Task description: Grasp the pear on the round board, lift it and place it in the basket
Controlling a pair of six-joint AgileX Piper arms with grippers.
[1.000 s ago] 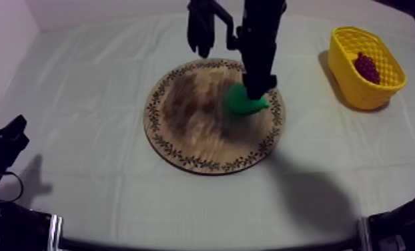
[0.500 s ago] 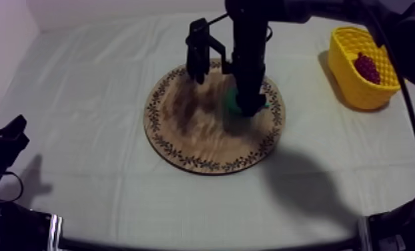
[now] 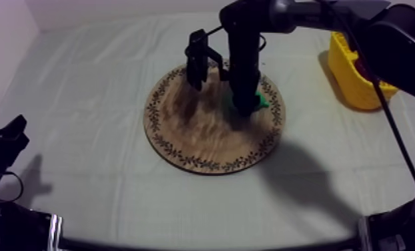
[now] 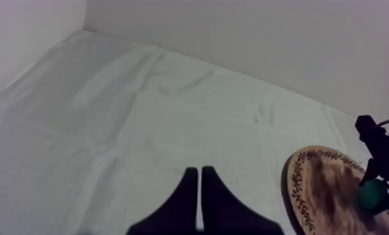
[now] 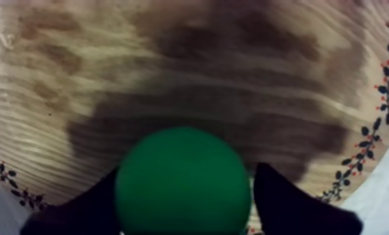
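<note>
The green pear (image 3: pixel 259 101) lies on the right part of the round wooden board (image 3: pixel 183 127). My right gripper (image 3: pixel 245 108) points straight down onto it. In the right wrist view its two fingers (image 5: pixel 90 209) stand open, one close at each side of the pear (image 5: pixel 182 187), with a thin gap at one side. The yellow basket (image 3: pixel 349 80) stands at the table's right, partly behind my right arm. My left gripper (image 3: pixel 7 141) rests low at the left, its fingers (image 4: pixel 186 194) shut together on nothing. From the left wrist view the pear (image 4: pixel 371 195) and board (image 4: pixel 325 194) show with the right gripper (image 4: pixel 379 172) over them.
Grey-white cloth covers the table, with open room left of and in front of the board. My right arm reaches across from the upper right, over the basket's side. A pale wall runs along the far edge.
My right gripper has come down over the pear, from above it to straddling it at board level. The pear stays on the board. My left arm has not moved.
</note>
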